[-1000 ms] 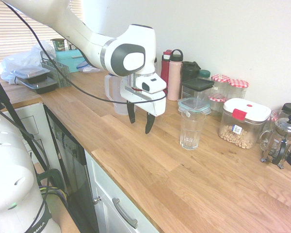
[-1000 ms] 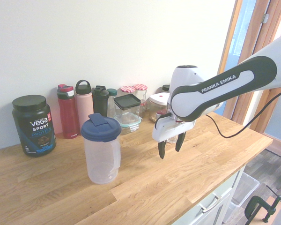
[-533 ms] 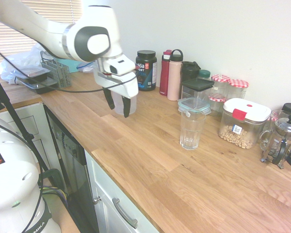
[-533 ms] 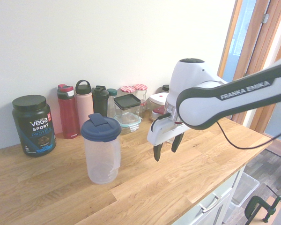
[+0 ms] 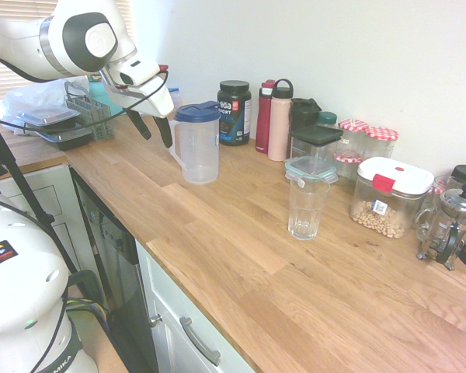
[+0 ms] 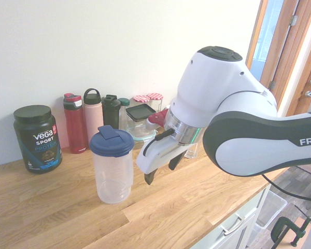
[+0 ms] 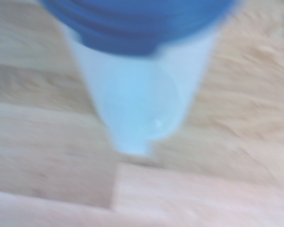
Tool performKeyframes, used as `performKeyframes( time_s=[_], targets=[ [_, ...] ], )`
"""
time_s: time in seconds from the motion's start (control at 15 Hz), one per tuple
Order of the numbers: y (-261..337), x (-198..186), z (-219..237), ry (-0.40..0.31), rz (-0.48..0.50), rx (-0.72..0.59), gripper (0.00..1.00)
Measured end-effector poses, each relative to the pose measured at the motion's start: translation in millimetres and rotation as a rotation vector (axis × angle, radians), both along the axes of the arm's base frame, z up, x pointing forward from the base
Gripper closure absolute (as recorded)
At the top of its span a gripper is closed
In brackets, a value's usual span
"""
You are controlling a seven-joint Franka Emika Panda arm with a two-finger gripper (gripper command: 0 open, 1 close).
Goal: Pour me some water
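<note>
The water can't be made out in any view; it is colourless, and by judgement it sits inside the frosted jug (image 5: 196,144) w/ a blue lid (image 5: 196,112). The jug stands upright on the wooden counter (image 5: 241,233), long axis vertical, handle on the side facing the arm. In the wrist view the jug (image 7: 141,106) fills the centre, blurred, lid (image 7: 132,21) closest to the lens.

The end effector (image 5: 154,129) hangs just beside the jug on its handle side, near but apart, fingers spread and holding nothing, tips pointing down toward the counter. From the opposite camera the end effector (image 6: 158,168) sits close to the jug (image 6: 113,168), at roughly mid-body height. The coming move turns on this: jug lies a short sideways reach from the open fingers, so they likely need to close around handle or body.

The clear glass tumbler (image 5: 306,206) stands upright, looks empty, well apart from the jug further along the counter.

Behind: a black protein tub (image 5: 234,112), red bottle (image 5: 265,116), pink bottle (image 5: 279,120), and a clear box (image 5: 388,198) w/ what look like nuts inside.
</note>
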State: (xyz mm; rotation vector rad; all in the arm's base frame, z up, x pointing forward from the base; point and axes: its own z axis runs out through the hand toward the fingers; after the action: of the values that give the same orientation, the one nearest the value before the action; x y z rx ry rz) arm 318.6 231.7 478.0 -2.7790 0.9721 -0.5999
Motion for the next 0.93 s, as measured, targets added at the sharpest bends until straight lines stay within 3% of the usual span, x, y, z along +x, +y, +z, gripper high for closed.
performKeyframes(
  time_s=[0.27, 0.33, 0.6, 0.93],
  targets=[
    [37.6, 24.6, 0.2, -0.079, -0.015, 0.003, 0.00],
    [38.8, 35.6, -3.1, -0.087, -0.026, 0.003, 1.00],
    [39.8, 77.0, -25.0, -0.079, -0.068, 0.027, 1.00],
    [38.3, 84.4, -28.3, -0.093, -0.152, 0.043, 1.00]
  ],
)
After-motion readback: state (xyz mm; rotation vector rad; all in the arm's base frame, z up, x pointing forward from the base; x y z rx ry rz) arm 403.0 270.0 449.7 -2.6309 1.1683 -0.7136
